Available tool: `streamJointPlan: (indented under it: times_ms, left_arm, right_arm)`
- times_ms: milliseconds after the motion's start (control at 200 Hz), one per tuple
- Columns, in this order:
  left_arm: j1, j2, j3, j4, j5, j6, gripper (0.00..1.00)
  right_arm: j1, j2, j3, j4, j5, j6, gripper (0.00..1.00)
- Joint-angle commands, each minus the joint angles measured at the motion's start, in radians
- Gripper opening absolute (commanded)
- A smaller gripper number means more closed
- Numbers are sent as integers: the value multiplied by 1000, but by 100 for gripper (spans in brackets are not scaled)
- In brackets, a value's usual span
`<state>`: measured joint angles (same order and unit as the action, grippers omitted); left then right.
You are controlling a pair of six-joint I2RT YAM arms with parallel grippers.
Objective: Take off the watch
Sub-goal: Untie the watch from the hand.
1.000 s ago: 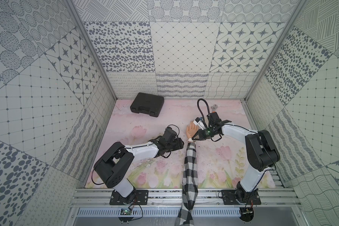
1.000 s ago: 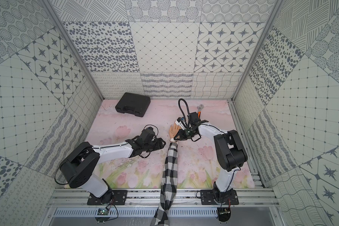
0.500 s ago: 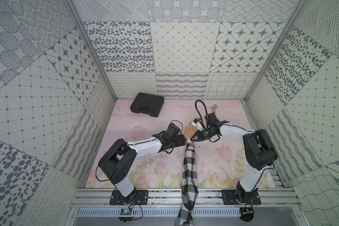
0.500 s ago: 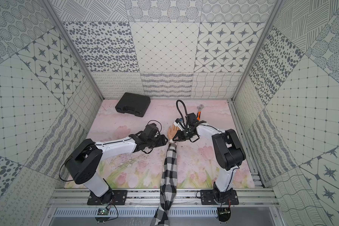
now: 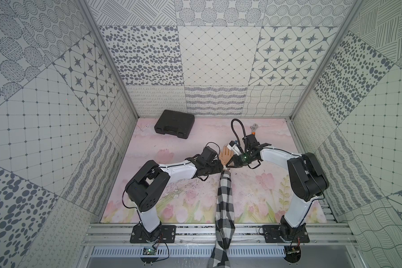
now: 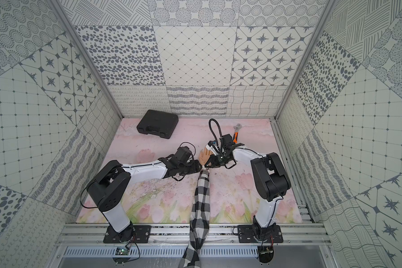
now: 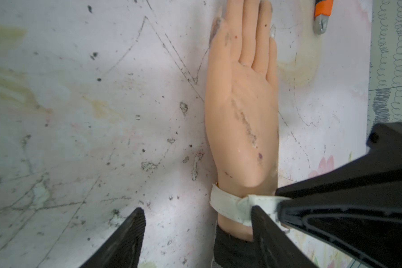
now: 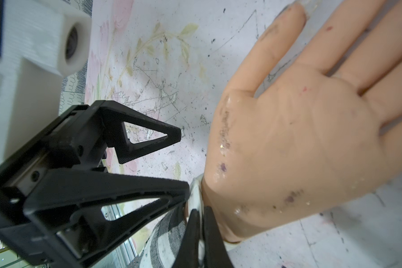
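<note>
Now watch [image 7: 228,206] pinched in R tool [image 8: 200,212].

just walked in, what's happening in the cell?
Both arms are working at the wrist of the mannequin hand. The right gripper is shut on the cream strap of the watch. The strap is wrapped round the wrist, so the watch is not off yet. The left gripper is open beside the strap, gripping nothing.
</note>
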<state>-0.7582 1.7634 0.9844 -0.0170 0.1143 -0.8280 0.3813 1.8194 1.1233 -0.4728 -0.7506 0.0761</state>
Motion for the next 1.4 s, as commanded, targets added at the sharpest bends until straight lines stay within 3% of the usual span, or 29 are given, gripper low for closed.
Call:
streamJointPlan:
  times_ms: [0, 295, 615, 835, 1075, 1125, 1281, 1391]
  left_arm:
    - [-4, 20, 13, -13, 10, 21, 73]
    - [-3, 91, 45, -212, -122, -32, 71]
    - [3, 133, 13, -243, -139, -72, 71]
    - [3, 63, -52, -174, -134, -68, 72]
    - [3, -46, -102, -149, -129, -64, 72]
    - [4, -64, -105, -151, -128, -64, 72]
    - [4, -110, -108, -168, -130, -60, 72]
    - [5, -141, -112, -181, -139, -58, 72]
  right_arm:
    - [6, 4, 13, 40, -35, 0, 0]
    - [5, 9, 28, 29, -102, -17, 0]
    - [-1, -1, 8, 131, -402, 28, 0]
    - [-16, 27, -17, 199, -402, 89, 0]
    - [-24, 37, -43, 173, -227, 100, 2]
    - [-25, 32, -50, 172, -197, 109, 7]
    - [-24, -18, -71, 147, -81, 129, 46]
    - [-7, -117, -101, 120, 59, 145, 55]
